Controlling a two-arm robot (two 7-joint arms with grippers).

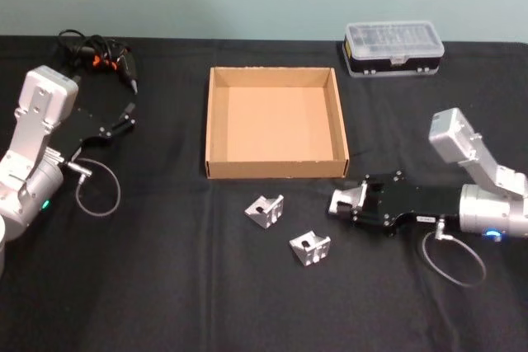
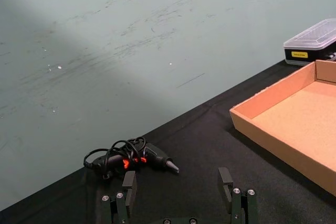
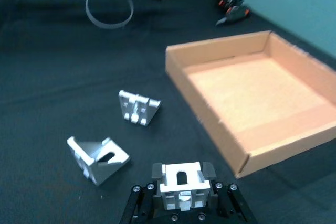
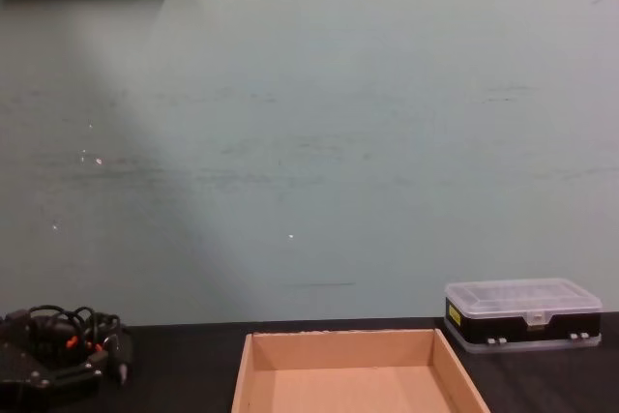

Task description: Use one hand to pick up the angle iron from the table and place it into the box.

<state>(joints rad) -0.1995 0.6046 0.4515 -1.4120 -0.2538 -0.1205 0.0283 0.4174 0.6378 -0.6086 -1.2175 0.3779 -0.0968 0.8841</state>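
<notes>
The table (image 1: 165,302) has a matt black, cloth-like surface, and the box (image 1: 216,125) is plain tan cardboard, matt and faintly fibrous. The angle iron (image 3: 181,182) in the matt black right gripper (image 1: 340,202), the left loose angle iron (image 1: 265,211) and the near loose angle iron (image 1: 310,248) are pale silvery metal with a dull satin sheen. The far case (image 1: 393,45) is clear glossy plastic.

Head camera looks steeply down on the table (image 1: 165,294) and box (image 1: 209,121) from the near side. Chest camera sits low, facing the wall (image 4: 309,142), sharing the box's far half and the case (image 4: 522,311). Both wrist cameras skim close above the table, the left toward the wall, the right across the table with the box at right.
</notes>
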